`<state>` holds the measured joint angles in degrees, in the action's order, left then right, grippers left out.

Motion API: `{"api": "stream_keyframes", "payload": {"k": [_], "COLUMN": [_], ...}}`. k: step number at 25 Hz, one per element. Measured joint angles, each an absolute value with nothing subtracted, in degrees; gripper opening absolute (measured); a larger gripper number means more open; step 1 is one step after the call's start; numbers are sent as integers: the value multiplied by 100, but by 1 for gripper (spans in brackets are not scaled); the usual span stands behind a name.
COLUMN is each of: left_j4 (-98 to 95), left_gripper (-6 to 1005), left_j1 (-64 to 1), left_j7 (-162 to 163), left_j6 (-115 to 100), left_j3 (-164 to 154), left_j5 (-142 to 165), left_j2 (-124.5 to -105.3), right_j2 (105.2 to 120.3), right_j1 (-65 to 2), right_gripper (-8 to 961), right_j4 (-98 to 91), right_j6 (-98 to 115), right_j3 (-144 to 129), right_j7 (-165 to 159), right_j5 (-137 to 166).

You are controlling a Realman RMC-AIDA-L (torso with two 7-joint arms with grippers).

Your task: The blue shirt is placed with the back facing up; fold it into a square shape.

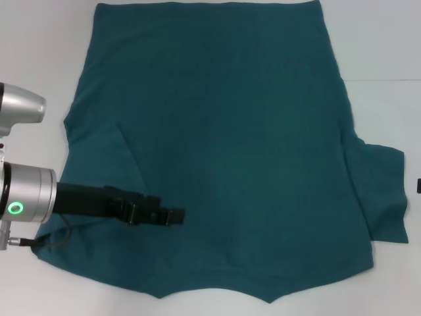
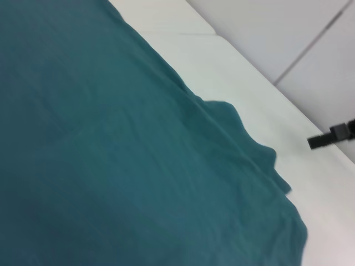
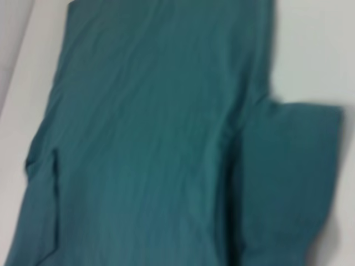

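Teal cotton fills most of your head view: the blue shirt (image 1: 223,145) lies flat, plain side up, on the white table (image 1: 381,39). Your left gripper (image 1: 172,216) reaches in from the lower left over the already tucked left sleeve; whether its fingers are parted, you cannot tell. The right sleeve (image 1: 381,194), mid-right, lies spread and unfolded, likely the right arm's job.

No readable text, labels or nos. anywhere; blue shirt (image 1: 223,145) plain, back up.
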<state>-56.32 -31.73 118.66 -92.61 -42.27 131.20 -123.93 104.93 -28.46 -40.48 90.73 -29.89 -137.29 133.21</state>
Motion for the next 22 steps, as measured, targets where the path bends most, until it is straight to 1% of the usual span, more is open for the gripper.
{"api": "stream_keyframes", "payload": {"k": [9, 16, 20, 22], "left_j4": [-5556, -5554, -5552, -5547], "left_gripper": [811, 811, 811, 811], "left_j1": [-3155, -3155, -3155, -3155], "left_j7": [11978, 11982, 11983, 11985], "left_j6": [-9104, -9091, -9088, -9073], "left_j3": [-4227, -4212, -4210, -4209], "left_j5": [13026, 12911, 12872, 12869], "left_j2": [-12385, -12382, -12381, -12382], "right_j2": [10687, 10680, 10732, 10735], "right_j1": [-2888, -3003, -3024, -3022], "right_gripper": [840, 837, 836, 835], "right_j4": [-3891, -3629, -3604, -3585], "right_j6": [8483, 8277, 8177, 8150], "right_j3": [-3025, -3032, -3032, -3024], "right_j7": [-13742, -13753, -13754, -13754], "right_j5": [13310, 13373, 13475, 13476]}}
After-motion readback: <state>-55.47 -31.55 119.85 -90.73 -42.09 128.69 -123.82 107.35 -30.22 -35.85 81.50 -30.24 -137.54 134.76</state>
